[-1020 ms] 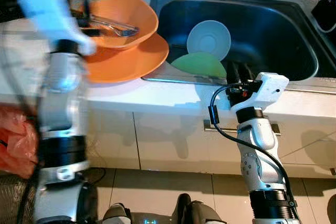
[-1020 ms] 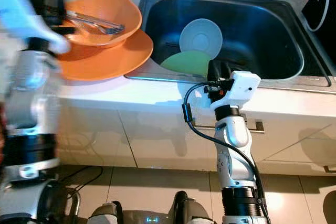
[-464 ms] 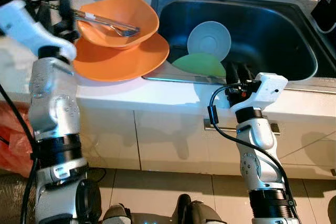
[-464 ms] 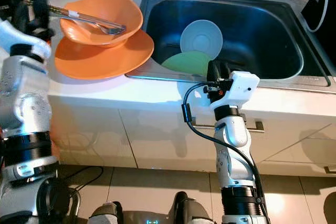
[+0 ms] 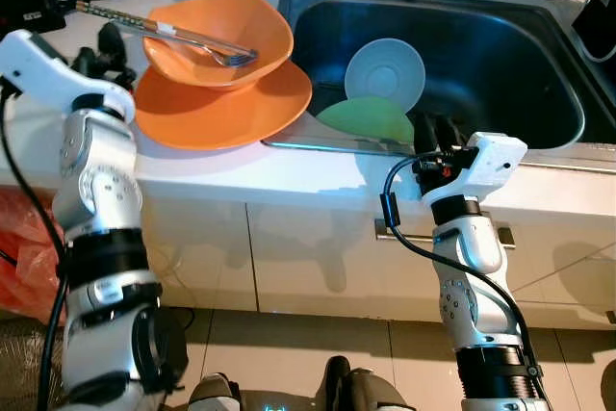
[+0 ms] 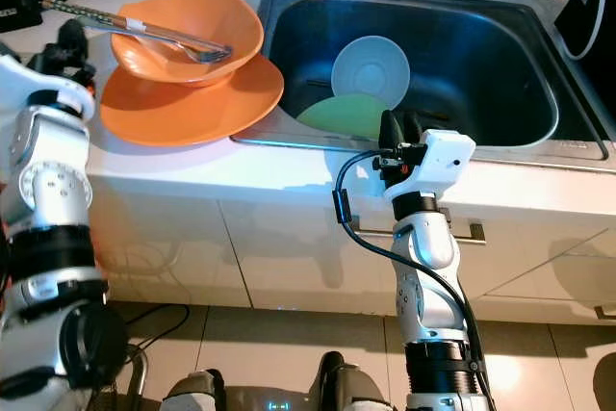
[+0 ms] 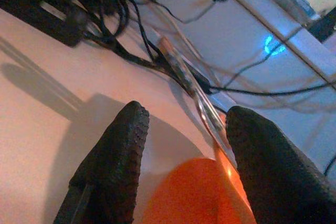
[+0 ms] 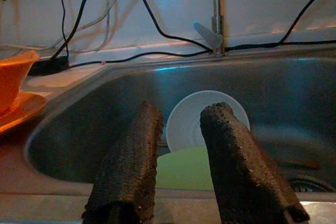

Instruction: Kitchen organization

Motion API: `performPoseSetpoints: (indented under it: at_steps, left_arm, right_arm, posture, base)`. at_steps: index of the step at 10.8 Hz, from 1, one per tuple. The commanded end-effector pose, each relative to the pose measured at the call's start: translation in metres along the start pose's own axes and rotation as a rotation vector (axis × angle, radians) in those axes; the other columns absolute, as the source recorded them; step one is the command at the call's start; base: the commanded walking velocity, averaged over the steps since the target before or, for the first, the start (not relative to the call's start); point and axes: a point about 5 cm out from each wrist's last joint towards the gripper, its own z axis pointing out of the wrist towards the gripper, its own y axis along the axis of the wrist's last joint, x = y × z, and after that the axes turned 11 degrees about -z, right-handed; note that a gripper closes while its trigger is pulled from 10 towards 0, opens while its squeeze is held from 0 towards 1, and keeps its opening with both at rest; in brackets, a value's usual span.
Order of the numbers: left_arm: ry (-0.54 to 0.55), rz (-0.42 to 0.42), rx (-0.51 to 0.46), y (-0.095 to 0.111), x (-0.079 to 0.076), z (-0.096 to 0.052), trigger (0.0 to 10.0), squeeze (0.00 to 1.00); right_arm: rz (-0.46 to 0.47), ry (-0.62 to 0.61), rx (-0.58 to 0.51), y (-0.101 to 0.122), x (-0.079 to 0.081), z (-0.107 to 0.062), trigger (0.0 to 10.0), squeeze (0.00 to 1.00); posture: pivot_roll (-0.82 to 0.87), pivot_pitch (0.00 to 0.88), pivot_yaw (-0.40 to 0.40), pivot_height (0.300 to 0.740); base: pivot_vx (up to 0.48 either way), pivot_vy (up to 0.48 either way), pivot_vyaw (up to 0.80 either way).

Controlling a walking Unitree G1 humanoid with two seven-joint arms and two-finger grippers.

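An orange bowl (image 5: 219, 38) sits on an orange plate (image 5: 223, 105) on the counter (image 5: 289, 180) left of the sink (image 5: 500, 55), a fork (image 5: 164, 28) resting across it. My left gripper (image 5: 106, 50) hovers beside the plate, fingers spread, empty. In the sink, a white bowl (image 5: 384, 68) leans behind a green plate (image 5: 366, 118). My right gripper (image 8: 181, 150) hangs at the sink's front edge, fingers parted, holding nothing.

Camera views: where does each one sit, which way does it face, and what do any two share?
Head stereo views: look down at counter and sink; both silver arms show.
Left wrist view: along the open left gripper at the orange bowl.
Right wrist view: along the open right gripper into the sink at the white bowl, also seen from the head.
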Motion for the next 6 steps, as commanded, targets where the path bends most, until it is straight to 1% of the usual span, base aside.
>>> performPoseSetpoints:
  at_steps: [1,2,6]
  left_arm:
    - [-0.011,-0.007,0.037,-0.005,-0.002,0.002,10.0,0.0]
    - [-0.014,-0.019,0.043,-0.005,-0.002,0.004,10.0,0.0]
    - [-0.013,-0.023,0.031,-0.003,-0.002,0.014,10.0,0.0]
  right_arm:
    - [-0.005,-0.007,0.005,-0.001,-0.001,0.001,10.0,0.0]
    - [-0.004,-0.008,0.004,-0.001,-0.001,0.001,10.0,0.0]
    - [-0.002,-0.011,0.002,-0.001,-0.001,0.001,10.0,0.0]
  posture:
    - [0.11,0.198,-0.057,0.74]
    - [0.11,0.198,-0.056,0.74]
    - [0.1,0.197,-0.056,0.74]
  base:
    - [0.0,0.0,0.0]
    - [0.0,0.0,0.0]
    - [0.0,0.0,0.0]
